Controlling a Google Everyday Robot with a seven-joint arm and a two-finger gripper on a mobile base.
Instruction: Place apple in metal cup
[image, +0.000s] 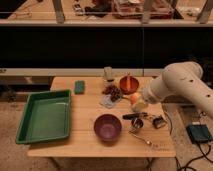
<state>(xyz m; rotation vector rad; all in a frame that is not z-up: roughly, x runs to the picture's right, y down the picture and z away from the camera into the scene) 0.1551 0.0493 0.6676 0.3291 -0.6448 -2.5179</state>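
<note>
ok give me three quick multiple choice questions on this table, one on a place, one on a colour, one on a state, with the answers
1. Where on the table does the green tray lie?
A) at its left end
B) at its right end
C) in the middle

2. What colour is the bowl nearest the table's front edge?
A) white
B) purple
C) black

3. The apple is meant for the metal cup. Where is it?
A) inside the metal cup
B) in the green tray
C) at the gripper, over the table's right half, just behind the metal cup

Answers:
1. A, the green tray fills the left end.
2. B, the front bowl is plainly purple.
3. C, the gripper holds the apple, which is not in the metal cup yet.
</note>
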